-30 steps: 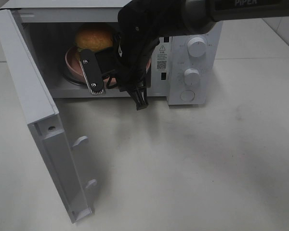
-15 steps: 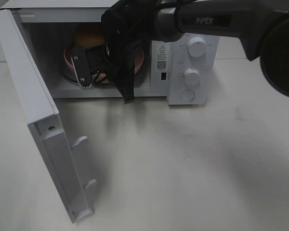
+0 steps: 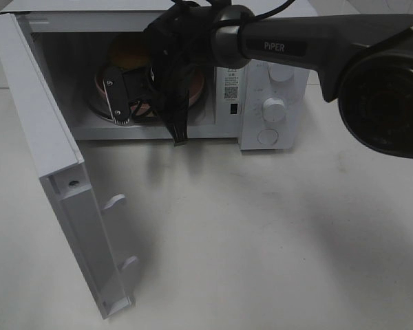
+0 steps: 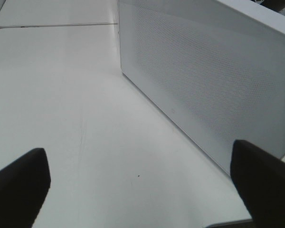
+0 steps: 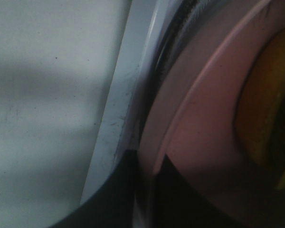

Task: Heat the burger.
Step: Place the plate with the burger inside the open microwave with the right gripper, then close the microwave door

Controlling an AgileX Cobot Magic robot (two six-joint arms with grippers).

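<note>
The burger (image 3: 126, 51) sits on a round pink plate (image 3: 98, 85) inside the open microwave (image 3: 272, 130); only its golden bun shows past my right arm (image 3: 282, 45), which reaches into the cavity from the right. In the right wrist view my right gripper (image 5: 145, 199) is shut on the pink plate's rim (image 5: 194, 137), with the burger's bun (image 5: 263, 109) just beyond and the microwave's front sill (image 5: 118, 118) beside the plate. My left gripper (image 4: 142, 185) is open and holds nothing, low over the table next to the microwave's outer wall (image 4: 204, 71).
The microwave door (image 3: 41, 144) is swung open to the left and juts toward the front of the table. Two knobs (image 3: 273, 108) and a button are on the panel at the right. The white table (image 3: 275, 234) stretches in front.
My right arm has pushed further into the microwave, carrying the plate and burger deeper and a little to the left. The left gripper has stayed open.
</note>
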